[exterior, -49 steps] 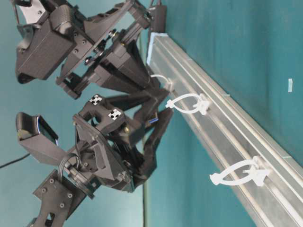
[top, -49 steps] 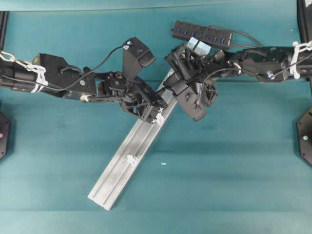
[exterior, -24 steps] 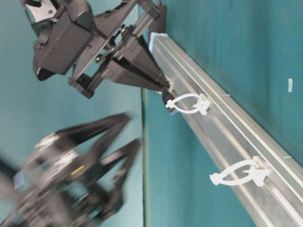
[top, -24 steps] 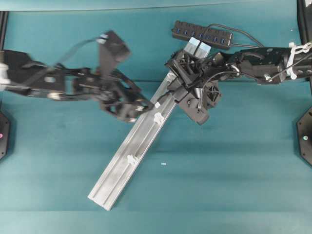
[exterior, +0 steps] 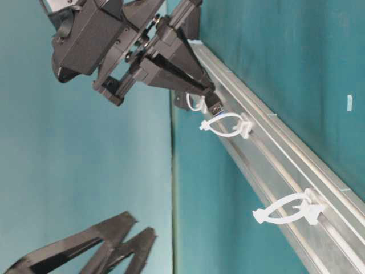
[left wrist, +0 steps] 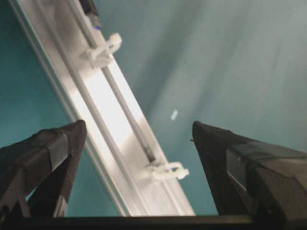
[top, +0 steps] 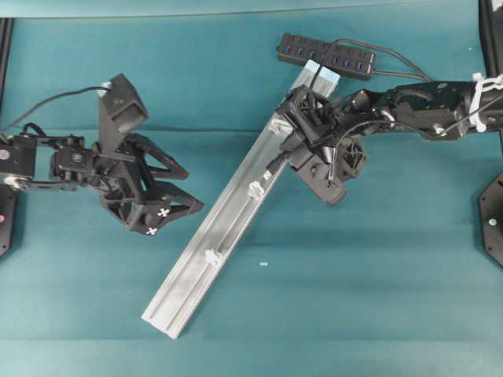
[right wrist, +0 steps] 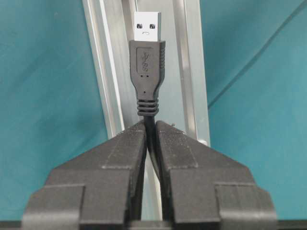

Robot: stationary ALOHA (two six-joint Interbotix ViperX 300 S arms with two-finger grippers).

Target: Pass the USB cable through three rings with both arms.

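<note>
The USB cable (right wrist: pixel 146 72) is clamped in the right gripper (right wrist: pixel 150 139): the cord passes between the two black fingers (right wrist: pixel 115 163), which are pressed closed against it just behind the moulded strain relief, and the plug body with its metal tip projects straight out beyond the fingertips. In the right wrist view the plug lies in line with the aluminium rail (right wrist: pixel 103 72), above its central channel. In the table-level view the plug tip (exterior: pixel 215 107) sits just beside the mouth of the middle ring (exterior: pixel 227 125), not yet inside it; the ring nearest the right gripper (exterior: pixel 194 103) is directly behind the plug, and whether the cord runs through it cannot be told. The third ring (exterior: pixel 291 208) stands further along the rail, well apart from the plug. The left gripper (top: pixel 174 206), marked with white crosses, is off the rail to the left in the overhead view, its fingers (left wrist: pixel 53 153) spread wide and holding nothing. A black USB hub (top: pixel 326 55) lies on the teal table (top: pixel 354 298) at the rail's far end.
</note>
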